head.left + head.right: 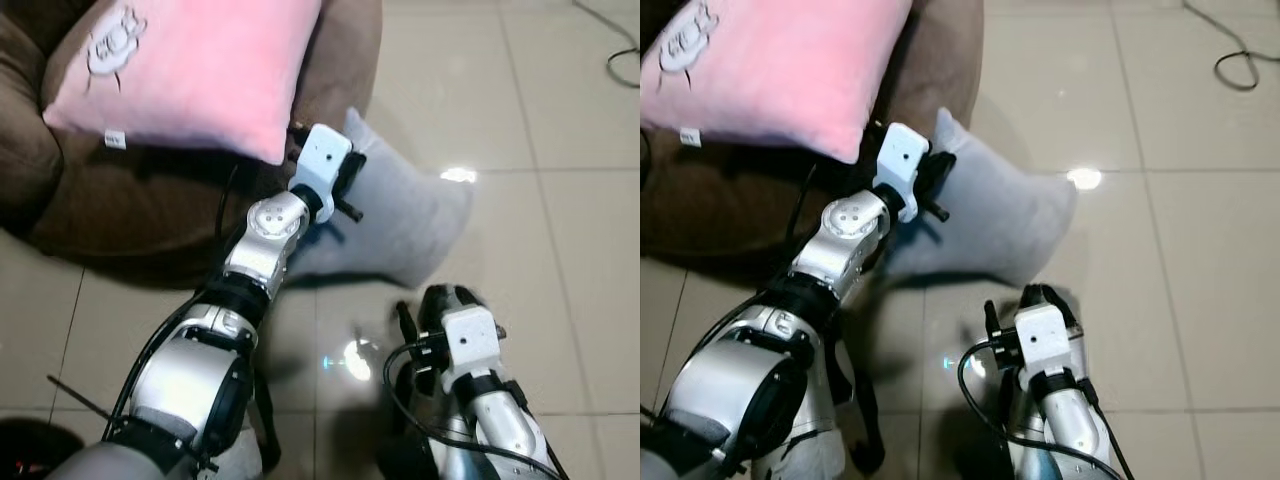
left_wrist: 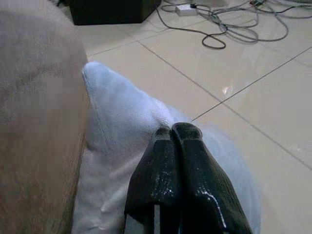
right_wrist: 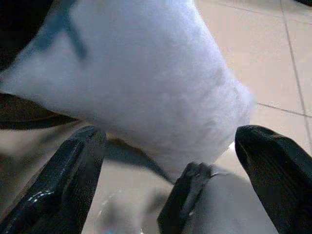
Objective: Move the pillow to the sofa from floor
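A pale grey pillow (image 1: pixel 400 220) lies on the tiled floor, its near corner leaning against the brown sofa (image 1: pixel 150 200). My left gripper (image 1: pixel 345 195) reaches along the sofa's edge to the pillow's upper corner. In the left wrist view its fingers (image 2: pixel 165 165) are shut tight together, tips touching the grey pillow (image 2: pixel 122 126); I cannot tell whether fabric is pinched. My right gripper (image 1: pixel 430 300) is low over the floor just in front of the pillow. Its fingers (image 3: pixel 63 180) stand open, with the pillow's edge (image 3: pixel 146 73) ahead between them.
A pink pillow (image 1: pixel 190 70) with an embroidered figure lies on the sofa seat. Cables (image 1: pixel 625 55) trail over the tiles at the far right, and more cables (image 2: pixel 219 29) and a black box (image 2: pixel 112 9) lie beyond the pillow.
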Motion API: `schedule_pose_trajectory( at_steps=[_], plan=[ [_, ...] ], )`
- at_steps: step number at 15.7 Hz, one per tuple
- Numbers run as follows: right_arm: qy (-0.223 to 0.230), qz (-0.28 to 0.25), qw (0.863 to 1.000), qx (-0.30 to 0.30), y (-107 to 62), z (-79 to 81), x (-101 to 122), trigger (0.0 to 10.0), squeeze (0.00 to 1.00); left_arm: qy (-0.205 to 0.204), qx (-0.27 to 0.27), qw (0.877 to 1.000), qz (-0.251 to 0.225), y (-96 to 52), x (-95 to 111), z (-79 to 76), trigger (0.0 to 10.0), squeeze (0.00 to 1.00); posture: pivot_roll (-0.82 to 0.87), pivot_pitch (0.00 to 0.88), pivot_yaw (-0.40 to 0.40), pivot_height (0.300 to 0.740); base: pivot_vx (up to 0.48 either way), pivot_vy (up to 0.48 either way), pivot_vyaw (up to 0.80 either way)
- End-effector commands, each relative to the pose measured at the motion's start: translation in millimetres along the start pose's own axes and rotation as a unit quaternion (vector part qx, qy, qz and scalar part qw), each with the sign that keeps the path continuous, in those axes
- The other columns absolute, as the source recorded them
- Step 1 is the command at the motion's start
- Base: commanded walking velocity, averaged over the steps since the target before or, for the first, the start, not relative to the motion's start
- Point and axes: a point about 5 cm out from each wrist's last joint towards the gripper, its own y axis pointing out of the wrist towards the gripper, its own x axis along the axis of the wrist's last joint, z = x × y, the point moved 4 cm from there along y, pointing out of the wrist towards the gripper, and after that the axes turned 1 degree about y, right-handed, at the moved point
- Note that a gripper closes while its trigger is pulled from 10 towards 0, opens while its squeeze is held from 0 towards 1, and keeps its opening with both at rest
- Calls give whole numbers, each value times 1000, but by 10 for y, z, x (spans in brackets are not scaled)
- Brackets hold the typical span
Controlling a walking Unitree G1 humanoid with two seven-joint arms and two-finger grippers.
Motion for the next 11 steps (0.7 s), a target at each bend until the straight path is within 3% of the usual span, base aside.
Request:
schedule_pose_trajectory(
  at_steps=[1, 11],
  plan=[
    [9, 17, 1000, 5, -38, 7, -90, 10000, 0, 10, 0, 1000, -20, 1, 91, -21, 0, 0, -80, 298, 7, 549, 0, 0, 0],
    [0, 8, 1000, 18, 23, 14, -71, 10000, 0, 1, 0, 1000, -13, -15, 19, -108, 0, 0, -80, 274, -21, 649, 0, 0, 0]
  ],
)
